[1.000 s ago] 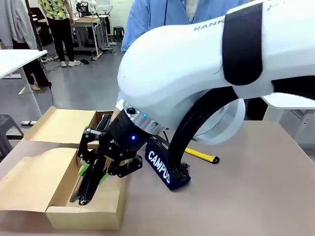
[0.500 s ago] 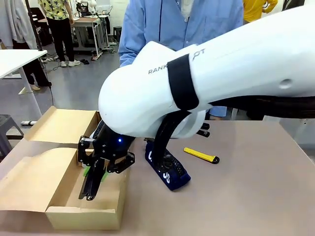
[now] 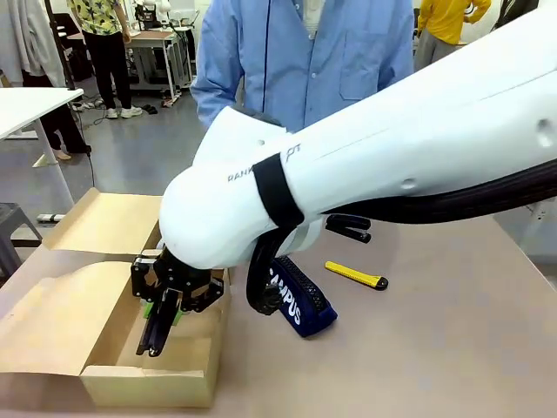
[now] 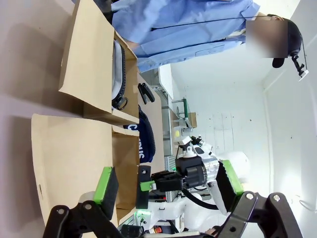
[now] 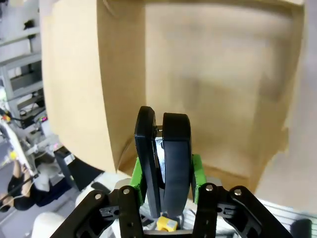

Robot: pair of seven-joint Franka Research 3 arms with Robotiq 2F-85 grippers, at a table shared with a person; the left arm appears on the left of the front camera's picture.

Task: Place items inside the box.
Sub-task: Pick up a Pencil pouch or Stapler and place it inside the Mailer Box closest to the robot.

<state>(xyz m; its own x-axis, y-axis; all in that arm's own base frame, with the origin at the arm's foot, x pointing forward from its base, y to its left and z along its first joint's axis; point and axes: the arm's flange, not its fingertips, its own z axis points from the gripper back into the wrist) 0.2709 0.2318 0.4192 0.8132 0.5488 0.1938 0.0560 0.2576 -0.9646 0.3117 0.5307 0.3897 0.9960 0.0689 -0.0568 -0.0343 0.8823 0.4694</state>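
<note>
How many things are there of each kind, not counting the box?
Cases: 2, the navy case and the grey case.
Staplers: 2, the held stapler in the right gripper and the far stapler.
Knives: 1, the knife.
Total: 5.

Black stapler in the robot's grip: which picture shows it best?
Right wrist view: the black stapler fills the middle, pinched between green pads. Front view shows it small, at the box. Left wrist view: too far to tell.
</note>
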